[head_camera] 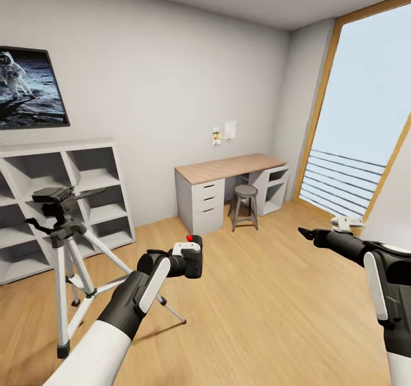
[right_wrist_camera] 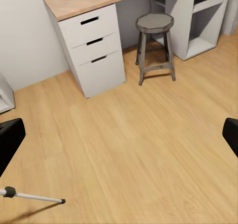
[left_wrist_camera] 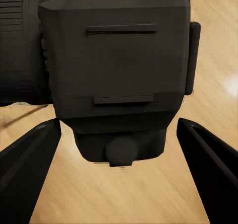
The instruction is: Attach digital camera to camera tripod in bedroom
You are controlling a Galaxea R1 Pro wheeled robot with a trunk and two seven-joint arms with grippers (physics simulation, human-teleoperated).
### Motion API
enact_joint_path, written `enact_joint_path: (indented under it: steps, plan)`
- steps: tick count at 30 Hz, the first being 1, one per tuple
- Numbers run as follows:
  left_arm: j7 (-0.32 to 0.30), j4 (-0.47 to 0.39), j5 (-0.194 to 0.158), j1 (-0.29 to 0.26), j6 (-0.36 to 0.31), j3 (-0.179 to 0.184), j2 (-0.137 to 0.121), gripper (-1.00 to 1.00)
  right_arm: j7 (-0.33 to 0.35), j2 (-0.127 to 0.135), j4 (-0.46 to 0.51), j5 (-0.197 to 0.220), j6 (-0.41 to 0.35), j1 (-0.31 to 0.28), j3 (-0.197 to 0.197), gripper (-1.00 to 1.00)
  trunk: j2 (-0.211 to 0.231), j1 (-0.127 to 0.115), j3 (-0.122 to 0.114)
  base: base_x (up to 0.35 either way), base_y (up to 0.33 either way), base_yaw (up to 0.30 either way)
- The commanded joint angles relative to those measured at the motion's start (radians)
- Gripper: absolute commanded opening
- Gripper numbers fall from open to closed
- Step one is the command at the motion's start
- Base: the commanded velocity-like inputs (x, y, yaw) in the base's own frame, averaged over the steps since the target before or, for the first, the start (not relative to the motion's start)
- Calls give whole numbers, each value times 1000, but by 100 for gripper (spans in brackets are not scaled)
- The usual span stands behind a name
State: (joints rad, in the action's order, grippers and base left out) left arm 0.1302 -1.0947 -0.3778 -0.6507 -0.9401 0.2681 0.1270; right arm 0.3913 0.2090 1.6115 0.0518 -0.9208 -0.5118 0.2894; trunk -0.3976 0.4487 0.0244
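**Camera held in the left tool, beside the tripod**

The left tool (head_camera: 191, 260) is clamped on the camera (head_camera: 188, 256), a black body with a red round button on top, carried in the air above the wooden floor (head_camera: 257, 317). In the left wrist view the camera (left_wrist_camera: 116, 70) sits between the two dark fingers (left_wrist_camera: 27, 154), its lens barrel off to one side, with floor planks behind it.

The tripod (head_camera: 65, 243) stands on the floor to the left of the held camera, apart from it, its silver legs spread and its black head with the long handle bare. Behind it are grey cube shelves (head_camera: 97, 192) against the wall, and an astronaut picture (head_camera: 25, 89) hangs above them.

The right tool (head_camera: 305, 233) is raised at the right and holds nothing; its fingers stand wide apart in the right wrist view, which looks across the floor to a white bench (right_wrist_camera: 89, 40) with drawers and a round stool (right_wrist_camera: 154, 40). One tripod foot (right_wrist_camera: 32, 196) shows low on that floor.
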Motion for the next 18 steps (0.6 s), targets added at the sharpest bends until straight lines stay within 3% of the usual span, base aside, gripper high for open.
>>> enact_joint_path:
  steps: [1, 9, 18]
  plan:
    - [11, -1, -11, -1, -3, 1, 0, -100, 1, 1, 1, 5, -6, -1, 1, 100, -2, 1, 2, 308, -181, 262]
    - [12, -1, -12, -1, -3, 2, 0, -100, 5, 1, 1, 8, -6, -1, 0, 100, -2, 1, 2, 285, -211, 266]
    - [12, -1, -11, -1, -3, 3, 0, -100, 67, 3, 1, 6, -6, -1, 0, 100, -2, 1, 2, 262, -235, 268]
